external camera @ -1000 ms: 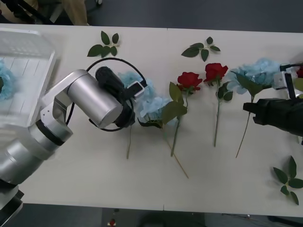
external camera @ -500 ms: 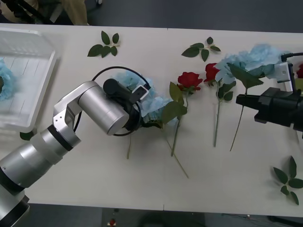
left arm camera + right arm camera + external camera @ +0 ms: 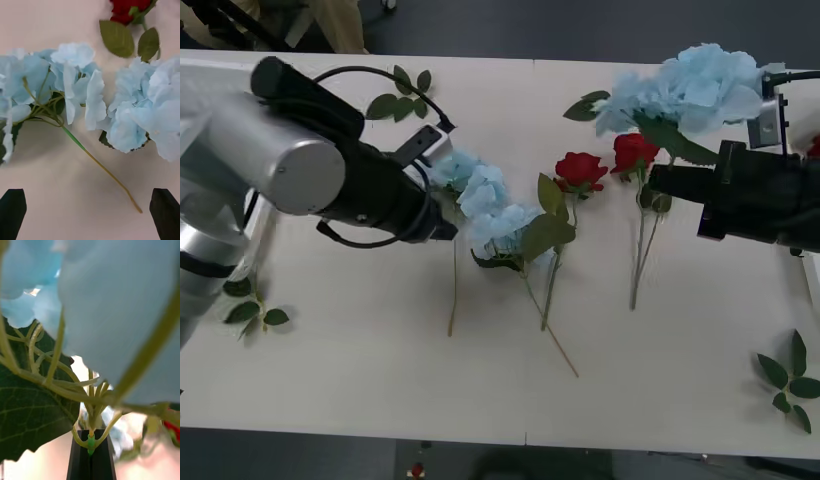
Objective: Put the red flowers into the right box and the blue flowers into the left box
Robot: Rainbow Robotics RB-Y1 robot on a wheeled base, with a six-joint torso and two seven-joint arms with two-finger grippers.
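My right gripper (image 3: 665, 182), upper right: clamped on blue flower (image 3: 695, 85), raised. My left gripper (image 3: 90, 213), left of centre: fingers apart above blue flowers (image 3: 480, 200) on table (image 3: 380, 380).

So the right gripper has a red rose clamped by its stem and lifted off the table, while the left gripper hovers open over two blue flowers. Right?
Not quite. The right gripper is shut on a pale sky-blue fluffy flower cluster, not a red rose; the right wrist view shows its thin stem pinched between the black fingers. The rest stands: it is lifted, and the left gripper hovers open over two blue flowers on the white table.
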